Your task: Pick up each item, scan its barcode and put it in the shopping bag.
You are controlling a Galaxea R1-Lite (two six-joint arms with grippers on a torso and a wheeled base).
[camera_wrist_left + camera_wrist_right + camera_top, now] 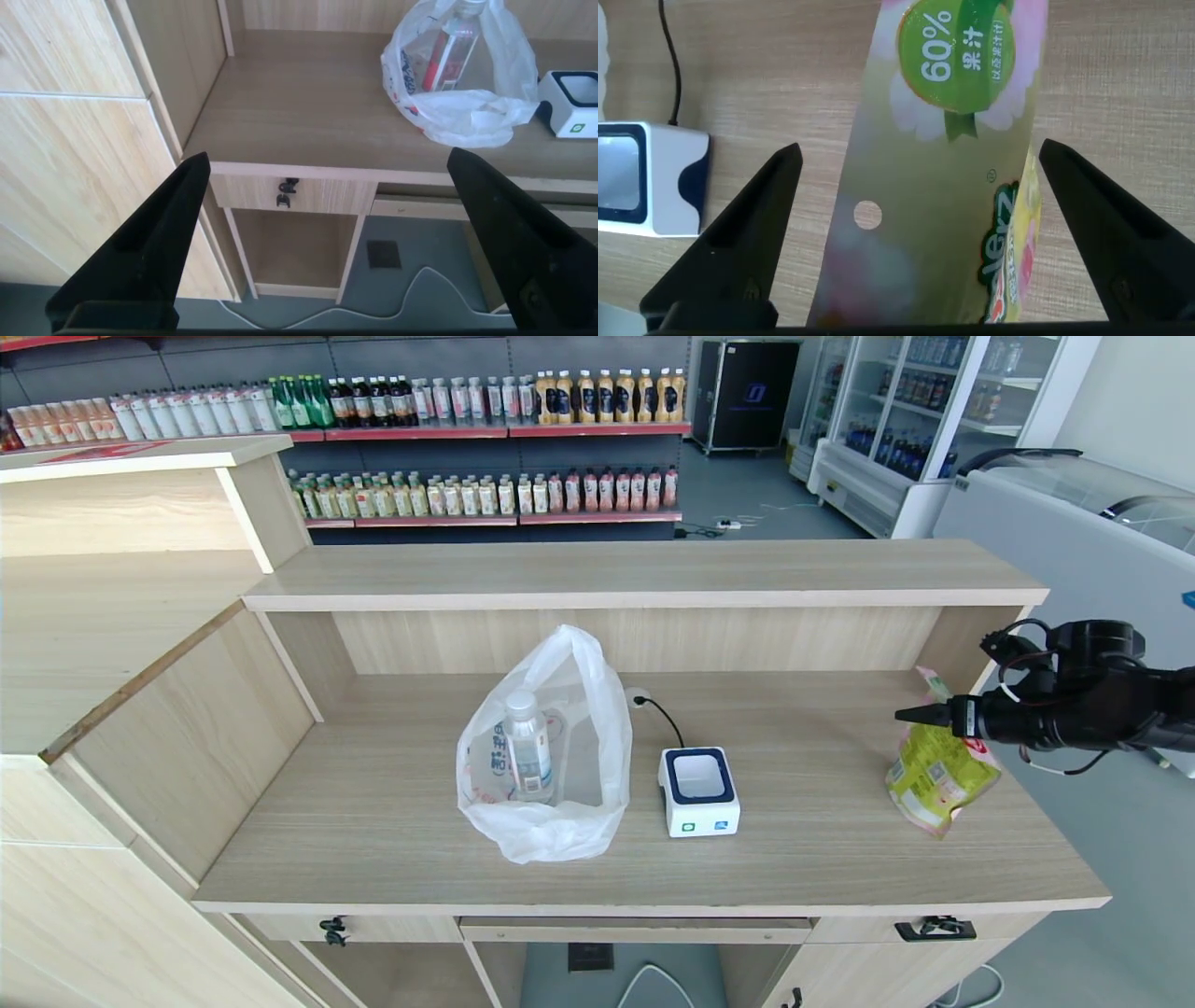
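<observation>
A yellow-green snack pouch (938, 775) stands upright at the right end of the wooden counter (373, 821). My right gripper (934, 717) is level with its upper part. In the right wrist view the pouch (943, 187) sits between the fingers of that gripper (920, 147), which are open with gaps on both sides. The white shopping bag (546, 756) stands mid-counter with a clear water bottle (527, 747) inside. The white and blue scanner (698, 791) sits just right of it. My left gripper (327, 159) hangs open off the counter's front left corner, holding nothing.
A black cable (658, 714) runs from the scanner to the counter's back wall. A raised ledge (644, 574) runs along the back, and a side panel closes the left end. Drawers with black handles (288, 191) sit under the front edge. Bare counter lies between scanner and pouch.
</observation>
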